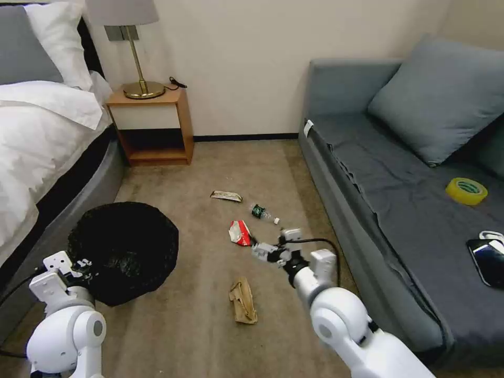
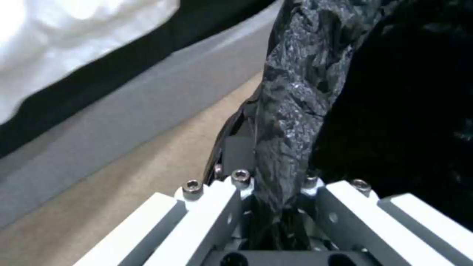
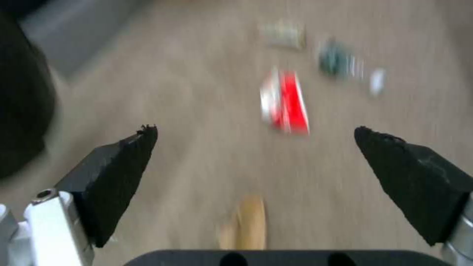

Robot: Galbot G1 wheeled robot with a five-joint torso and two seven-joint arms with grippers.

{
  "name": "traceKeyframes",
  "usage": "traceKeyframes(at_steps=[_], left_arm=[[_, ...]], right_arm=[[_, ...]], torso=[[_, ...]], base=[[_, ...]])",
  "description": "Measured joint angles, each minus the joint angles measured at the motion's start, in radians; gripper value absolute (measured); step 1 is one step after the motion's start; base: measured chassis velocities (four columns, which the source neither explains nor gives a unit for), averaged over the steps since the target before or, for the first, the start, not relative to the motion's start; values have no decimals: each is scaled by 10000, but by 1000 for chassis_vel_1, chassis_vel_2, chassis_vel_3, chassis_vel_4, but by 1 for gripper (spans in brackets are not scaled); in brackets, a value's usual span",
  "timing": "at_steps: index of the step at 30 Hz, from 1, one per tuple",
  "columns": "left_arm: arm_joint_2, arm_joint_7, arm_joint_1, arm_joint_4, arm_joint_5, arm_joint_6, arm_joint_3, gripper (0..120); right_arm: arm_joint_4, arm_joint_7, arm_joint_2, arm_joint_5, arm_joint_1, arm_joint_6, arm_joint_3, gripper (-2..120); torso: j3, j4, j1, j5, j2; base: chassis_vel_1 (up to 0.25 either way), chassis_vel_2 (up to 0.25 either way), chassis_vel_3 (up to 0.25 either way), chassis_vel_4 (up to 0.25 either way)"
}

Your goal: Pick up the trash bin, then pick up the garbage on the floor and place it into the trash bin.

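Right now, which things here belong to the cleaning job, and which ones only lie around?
Job:
- trash bin, held by left gripper
- brown paper
- red-and-white packet
- small bottle
- snack wrapper
- right gripper, jaws open

Lying about:
- yellow tape roll
- phone
- lamp

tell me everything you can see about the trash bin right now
The trash bin is round, and a crinkly, glossy black plastic bag covers its rim and all that shows of it. Its mouth is open and dark inside; no litter can be made out in it. It sits beside the bed, left of the litter on the carpet. The left claw is shut on its bag-covered rim.
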Motion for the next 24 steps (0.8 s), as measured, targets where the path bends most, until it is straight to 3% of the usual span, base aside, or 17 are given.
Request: traceKeyframes(at_steps=[8,17,24], left_arm=[[111,-27,311,-6,-44,-56,-106,1],[282,-87,503,-205,-376,102,-188,1],[466,-111,451,-247,-380,287,-72,1]], right_arm=[[-2024,-184,137,536,843,-725,-1477,100],[-3387,-601,708,-193,1196,-442,-2668,100],[-3583,-441,444,99,1551,-142,-3398,100]], torso=[[0,6,0,2,0],[0,6,0,3,0],[0,4,0,0,-1]], base=[[0,0,0,0],[0,0,0,0],[0,0,0,0]])
